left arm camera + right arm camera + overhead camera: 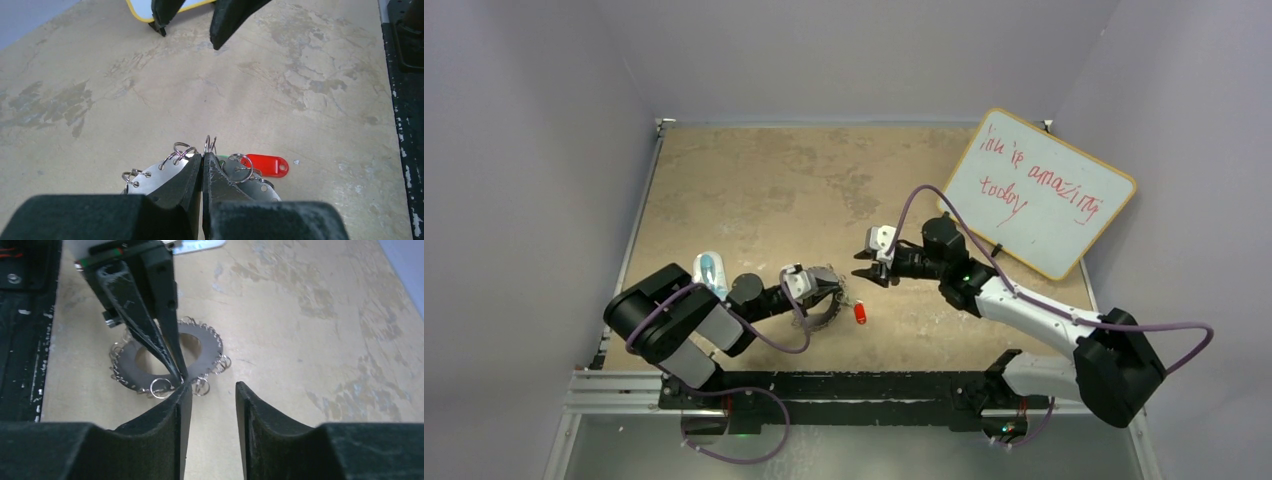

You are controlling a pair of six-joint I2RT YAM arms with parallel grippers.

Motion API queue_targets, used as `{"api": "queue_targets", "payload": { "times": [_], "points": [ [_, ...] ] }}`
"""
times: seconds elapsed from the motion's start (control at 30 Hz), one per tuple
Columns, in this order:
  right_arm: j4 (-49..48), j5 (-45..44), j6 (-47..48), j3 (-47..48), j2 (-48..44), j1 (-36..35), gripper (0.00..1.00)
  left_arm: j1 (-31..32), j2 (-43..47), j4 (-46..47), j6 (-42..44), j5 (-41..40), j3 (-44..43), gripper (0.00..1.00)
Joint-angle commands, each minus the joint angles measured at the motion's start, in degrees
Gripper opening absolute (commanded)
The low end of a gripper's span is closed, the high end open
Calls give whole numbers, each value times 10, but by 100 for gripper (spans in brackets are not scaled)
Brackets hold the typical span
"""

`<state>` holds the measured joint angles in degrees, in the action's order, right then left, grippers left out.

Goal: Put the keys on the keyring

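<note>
1. Pinching the keyring (pixel 211 346) by its fringed rim, the left gripper (pixel 202 159) has its fingers clenched tight on it. This is toward the table's (pixel 250 75) near edge, left of the middle.
2. The red-headed key (pixel 265 165) lies flat on the table just beside the ring, on the side toward the right edge.
3. Green-headed key (pixel 223 158): only a sliver of green peeks out by the left fingers.
4. The right gripper (pixel 213 387) hovers close by, fingers spread apart with nothing between them.

Left arm (pixel 669 320), right arm (pixel 1034 308): black joints, white shells.
Purple cables (pixel 1164 330) trail both; right gripper (pixel 865 259) has black wedge fingers (pixel 272 435).
</note>
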<state>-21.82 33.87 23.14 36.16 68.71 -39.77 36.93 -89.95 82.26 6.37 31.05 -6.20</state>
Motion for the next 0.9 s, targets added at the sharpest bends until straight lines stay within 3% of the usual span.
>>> {"api": "queue_targets", "payload": {
  "times": [0.0,0.1,0.5,0.87],
  "points": [
    [-82,85,-16,-13,-2,5,36,2,2,197,-55,21,1,0],
    [-97,105,-15,-18,4,7,32,2,28,196,-35,22,8,0],
    [-109,151,-1,-14,26,8,35,2,93,195,-24,29,22,0],
    [-110,181,13,3,71,8,31,2,118,189,-24,28,23,0]
  ]
}}
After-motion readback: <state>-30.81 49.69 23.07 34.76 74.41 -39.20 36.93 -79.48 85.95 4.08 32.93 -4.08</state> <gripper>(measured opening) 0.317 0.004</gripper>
